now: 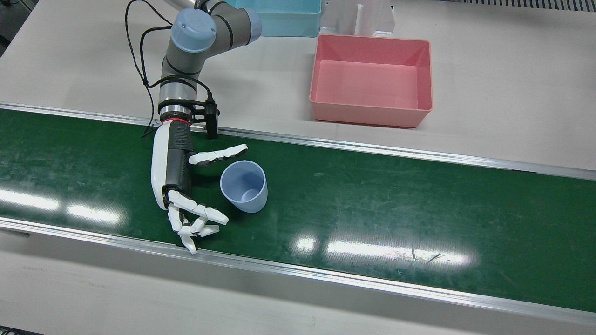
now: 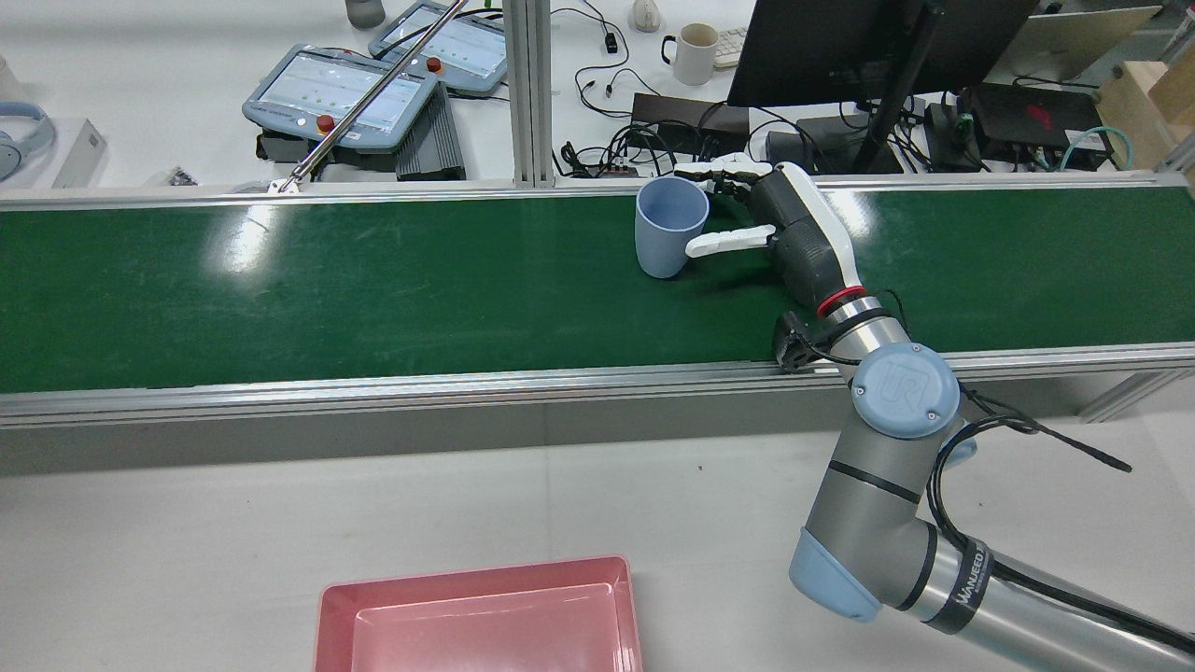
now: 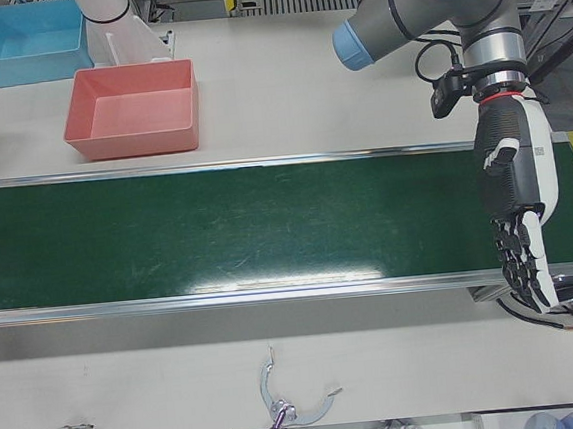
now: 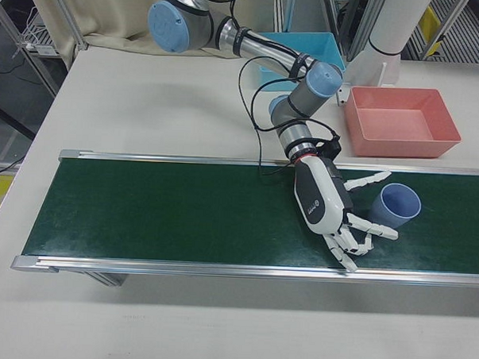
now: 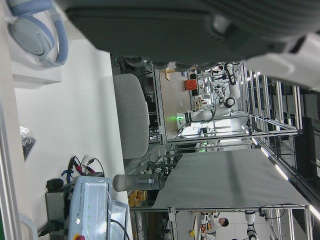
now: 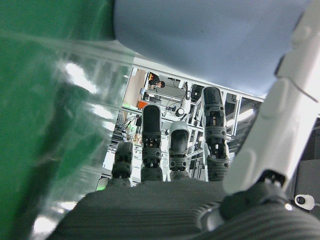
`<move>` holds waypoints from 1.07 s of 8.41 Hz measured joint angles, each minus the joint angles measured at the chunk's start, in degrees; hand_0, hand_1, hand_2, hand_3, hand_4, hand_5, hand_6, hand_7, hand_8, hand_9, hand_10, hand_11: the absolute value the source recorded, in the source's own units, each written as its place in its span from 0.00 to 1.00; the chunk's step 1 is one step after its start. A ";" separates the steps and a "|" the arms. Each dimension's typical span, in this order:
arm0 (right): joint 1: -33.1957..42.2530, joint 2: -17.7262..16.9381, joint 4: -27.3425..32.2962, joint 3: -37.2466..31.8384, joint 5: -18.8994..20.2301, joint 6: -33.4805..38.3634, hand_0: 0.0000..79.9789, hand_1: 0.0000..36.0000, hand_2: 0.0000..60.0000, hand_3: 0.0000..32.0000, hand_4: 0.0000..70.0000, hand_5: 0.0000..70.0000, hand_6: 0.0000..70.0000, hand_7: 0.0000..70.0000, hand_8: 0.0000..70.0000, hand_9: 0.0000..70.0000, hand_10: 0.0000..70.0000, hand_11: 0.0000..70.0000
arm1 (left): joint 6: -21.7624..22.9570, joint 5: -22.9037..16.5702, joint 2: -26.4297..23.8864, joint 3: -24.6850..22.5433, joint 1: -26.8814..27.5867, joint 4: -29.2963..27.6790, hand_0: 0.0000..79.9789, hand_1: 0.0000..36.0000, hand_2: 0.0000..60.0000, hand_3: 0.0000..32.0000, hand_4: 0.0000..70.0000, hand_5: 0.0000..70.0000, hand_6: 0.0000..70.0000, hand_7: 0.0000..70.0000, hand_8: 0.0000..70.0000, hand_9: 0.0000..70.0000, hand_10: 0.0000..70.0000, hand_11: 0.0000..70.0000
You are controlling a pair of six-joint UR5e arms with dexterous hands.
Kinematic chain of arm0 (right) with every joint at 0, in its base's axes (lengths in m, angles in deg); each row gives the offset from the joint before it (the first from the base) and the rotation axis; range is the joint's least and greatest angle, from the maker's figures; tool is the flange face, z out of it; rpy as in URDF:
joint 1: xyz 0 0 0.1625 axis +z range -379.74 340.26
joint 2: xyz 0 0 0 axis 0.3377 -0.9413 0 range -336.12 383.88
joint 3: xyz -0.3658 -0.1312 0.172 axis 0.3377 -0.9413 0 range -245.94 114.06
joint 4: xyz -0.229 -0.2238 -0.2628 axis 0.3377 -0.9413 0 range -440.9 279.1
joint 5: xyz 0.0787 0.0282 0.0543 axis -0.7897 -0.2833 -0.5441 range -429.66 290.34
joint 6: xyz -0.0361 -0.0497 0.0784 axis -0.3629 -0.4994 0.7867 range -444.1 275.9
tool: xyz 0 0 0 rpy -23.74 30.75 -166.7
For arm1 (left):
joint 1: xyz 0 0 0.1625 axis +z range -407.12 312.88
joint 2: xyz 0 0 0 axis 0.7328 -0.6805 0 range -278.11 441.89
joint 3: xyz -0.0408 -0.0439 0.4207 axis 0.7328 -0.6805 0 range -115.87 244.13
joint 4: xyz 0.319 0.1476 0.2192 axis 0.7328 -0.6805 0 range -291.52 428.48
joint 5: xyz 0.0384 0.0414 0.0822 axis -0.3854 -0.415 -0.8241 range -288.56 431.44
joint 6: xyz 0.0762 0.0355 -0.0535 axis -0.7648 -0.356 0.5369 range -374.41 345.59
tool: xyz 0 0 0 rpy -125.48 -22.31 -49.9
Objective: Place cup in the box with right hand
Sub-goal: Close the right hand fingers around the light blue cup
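Front view shows the right hand [image 1: 179, 179] with spread, empty fingers [image 1: 219, 155] bracketing the upright pale-blue plastic cup [image 1: 244, 186] about midway across the green belt surface.

Desk [image 1: 512, 70]: green belt [image 1: 419, 209] mid-frame carries upright blue cup [image 1: 244, 186]; pink box [image 1: 371, 80] upper right, teal box [image 1: 288, 18] top centre.

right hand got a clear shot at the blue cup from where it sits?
Probably yes. The right hand lies open on the green belt right beside the upright blue cup, fingers either side of it, nothing between.
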 measured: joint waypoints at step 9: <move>-0.26 -0.04 -0.05 -0.01 0.27 -0.34 0.64 0.24 0.00 0.20 0.44 0.09 0.20 1.00 0.38 0.56 0.16 0.23 | 0.00 0.03 -0.02 -0.01 0.03 0.00 0.00 0.00 0.00 0.00 0.00 0.00 0.00 0.00 0.00 0.00 0.00 0.00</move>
